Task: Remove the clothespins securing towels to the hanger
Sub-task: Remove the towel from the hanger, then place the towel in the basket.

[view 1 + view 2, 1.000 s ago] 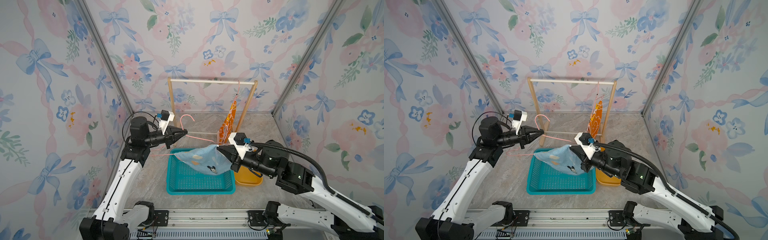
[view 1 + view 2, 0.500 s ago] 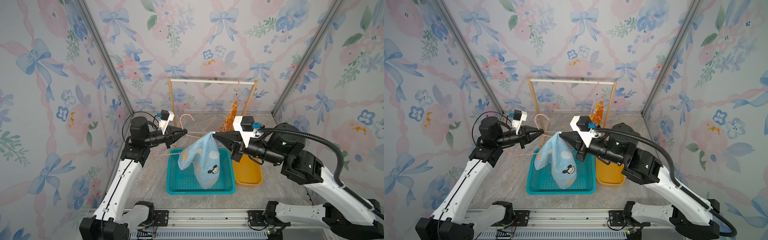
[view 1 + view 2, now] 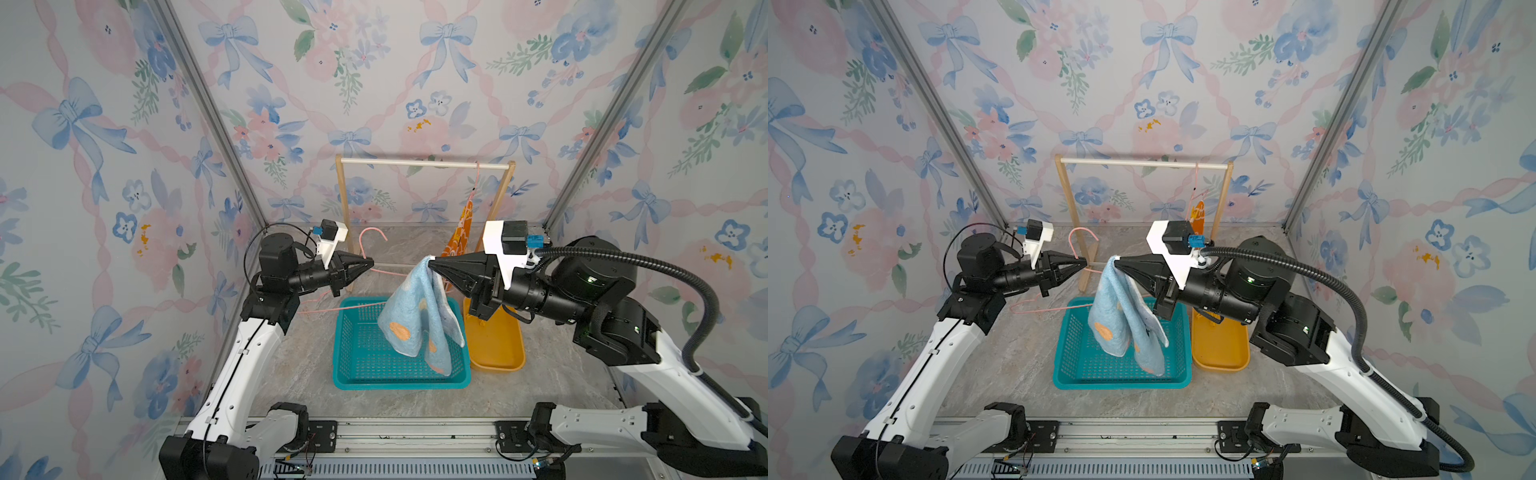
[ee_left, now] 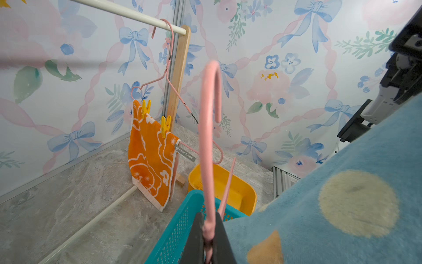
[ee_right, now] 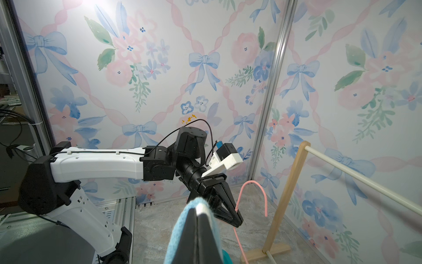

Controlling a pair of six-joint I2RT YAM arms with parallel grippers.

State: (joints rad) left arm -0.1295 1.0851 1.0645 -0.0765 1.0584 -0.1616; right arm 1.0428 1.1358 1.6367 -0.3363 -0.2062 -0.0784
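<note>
**Enclosure:** three walls (image 3: 415,83) are papered with blue bows and pink flowers. The floor (image 3: 291,374) is finished in a matt grey marble pattern.

**Wooden rack** (image 3: 428,163): it is set against the back wall, with a white rail carried across two uprights.

**Teal basket** (image 3: 357,357): it is placed on the floor at centre. A yellow tray (image 3: 498,353) is set just beside it on the right arm's side.

**Blue towel** (image 3: 419,320): this spotted cloth is pinched at its top by the closed right gripper (image 3: 432,262). Its long axis is hung vertically, with the lower end pointed down over the basket. One second earlier it was held low and spread nearly flat above the basket. The gripper has since been raised and the cloth now hangs lengthwise.

**Orange towel** (image 4: 148,155): it is hung from a second hanger (image 4: 167,75) on the rail, near the upright on the right arm's side.

**Pink wire hanger** (image 4: 209,137): it is bare and clamped at the neck by the closed left gripper (image 3: 370,262), with the hook pointed up. Its position is unchanged over the second.

**Clothespins** (image 4: 145,107): two yellow ones are clipped on the orange towel's top edge. Their long axes are upright, with the handle ends pointed up and the jaws down.
</note>
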